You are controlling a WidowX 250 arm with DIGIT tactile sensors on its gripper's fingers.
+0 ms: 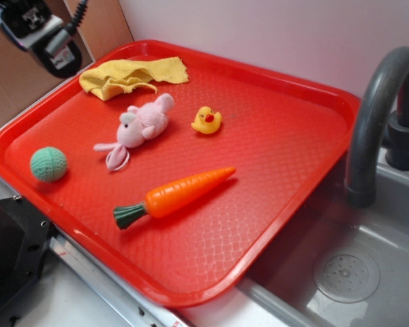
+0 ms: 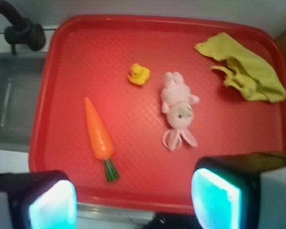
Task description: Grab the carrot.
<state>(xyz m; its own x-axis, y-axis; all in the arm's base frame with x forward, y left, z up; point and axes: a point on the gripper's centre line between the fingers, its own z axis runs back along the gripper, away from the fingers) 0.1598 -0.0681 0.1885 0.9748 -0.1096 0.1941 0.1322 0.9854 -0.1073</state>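
Note:
The orange carrot (image 1: pixel 184 191) with its dark green stem lies flat on the red tray (image 1: pixel 293 143), near the front middle, tip pointing back right. In the wrist view the carrot (image 2: pixel 97 129) lies left of centre, stem toward me. My gripper (image 2: pixel 133 202) hangs high above the tray's near edge, open, with nothing between its cyan-lit pads (image 2: pixel 214 198). In the exterior view only the arm's head (image 1: pixel 41 30) shows at the top left corner, far from the carrot.
On the tray also lie a pink plush bunny (image 1: pixel 142 126), a small yellow duck (image 1: pixel 206 120), a crumpled yellow cloth (image 1: pixel 126 75) and a green knitted ball (image 1: pixel 48 164). A grey sink (image 1: pixel 354 272) with a dark faucet (image 1: pixel 375 116) lies to the right.

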